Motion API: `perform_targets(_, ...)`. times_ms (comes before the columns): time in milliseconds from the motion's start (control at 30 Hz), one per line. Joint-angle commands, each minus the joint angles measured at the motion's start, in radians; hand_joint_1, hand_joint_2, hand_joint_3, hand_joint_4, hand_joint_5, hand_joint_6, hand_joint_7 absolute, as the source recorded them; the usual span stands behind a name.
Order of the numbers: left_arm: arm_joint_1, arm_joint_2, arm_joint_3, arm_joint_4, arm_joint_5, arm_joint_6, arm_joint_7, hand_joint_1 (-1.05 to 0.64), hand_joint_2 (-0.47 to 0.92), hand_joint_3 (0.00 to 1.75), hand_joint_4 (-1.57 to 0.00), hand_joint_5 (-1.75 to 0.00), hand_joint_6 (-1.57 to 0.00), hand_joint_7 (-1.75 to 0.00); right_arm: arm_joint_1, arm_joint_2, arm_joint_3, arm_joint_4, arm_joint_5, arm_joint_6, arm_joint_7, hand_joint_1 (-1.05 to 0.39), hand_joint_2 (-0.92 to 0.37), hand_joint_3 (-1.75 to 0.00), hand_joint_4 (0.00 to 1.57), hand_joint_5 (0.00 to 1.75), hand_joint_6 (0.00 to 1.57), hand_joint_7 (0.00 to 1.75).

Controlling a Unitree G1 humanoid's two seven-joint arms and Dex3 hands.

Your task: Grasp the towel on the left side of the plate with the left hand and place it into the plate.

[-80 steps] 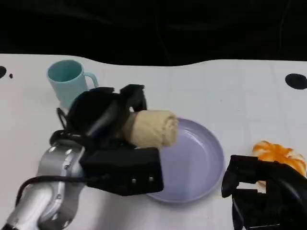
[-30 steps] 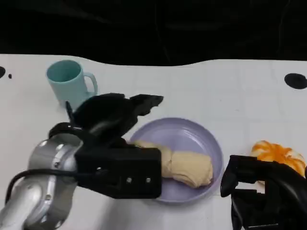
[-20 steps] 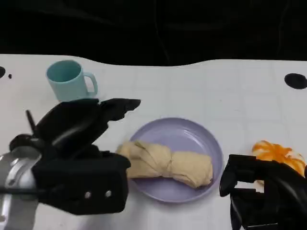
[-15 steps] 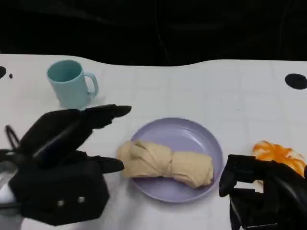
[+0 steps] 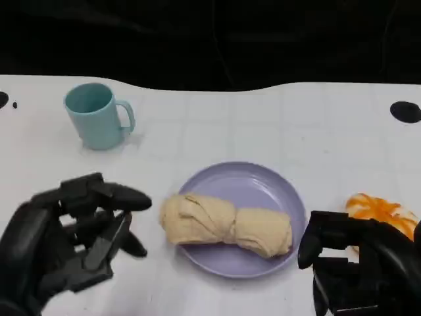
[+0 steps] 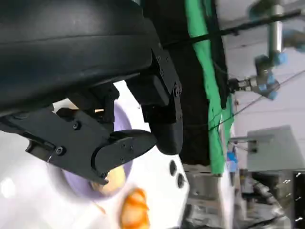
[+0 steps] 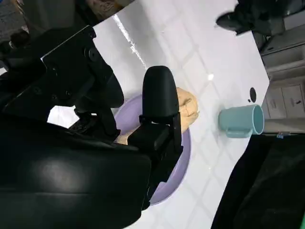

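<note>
Lying across the purple plate (image 5: 276,191), the tan towel (image 5: 223,224) is overhanging its left rim slightly. Just left of it, the left hand (image 5: 62,240) is hovering empty over the white surface (image 5: 263,125), fingers (image 5: 122,197) spread apart. The right hand (image 5: 358,266) is sitting near the plate's right edge, fingers curled, holding nothing.

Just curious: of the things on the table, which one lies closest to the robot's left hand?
The towel, the beige roll in the purple plate. Its end overhangs the rim toward the left hand; the cup stands farther back.
</note>
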Motion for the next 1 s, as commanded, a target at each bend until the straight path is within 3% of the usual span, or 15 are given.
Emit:
perform_targets(33,0.075,-0.027,0.045,-0.068,-0.165,0.106,0.053,-0.19,0.60,1.07,-0.88,-1.58,-0.81,-1.42,-0.006,-0.009,-0.017,0.001,0.004,0.000,0.005,0.08,-0.46,-1.44,0.82,1.75,0.68,1.62)
perform_targets(133,0.090,-0.051,0.047,-0.046,-0.203,0.107,0.084,-0.19,0.61,1.05,-0.87,-1.59,-0.78,-1.47,-0.004,-0.013,-0.018,0.008,0.000,-0.010,0.011,0.08,-0.47,-1.44,0.82,1.75,0.68,1.61)
perform_targets(333,0.070,-0.063,0.066,0.015,-0.271,0.118,0.110,-0.16,0.47,1.29,-0.92,-1.60,-0.85,-1.45,0.004,-0.016,-0.023,0.019,-0.004,-0.028,0.022,0.09,-0.47,-1.44,0.82,1.75,0.68,1.61)
perform_targets(1000,0.080,-0.026,0.016,0.068,-0.219,0.031,0.074,-0.16,0.43,1.32,-0.89,-1.70,-0.85,-1.45,0.035,-0.021,-0.033,0.024,-0.005,-0.068,0.041,0.09,-0.48,-1.44,0.82,1.75,0.67,1.62)
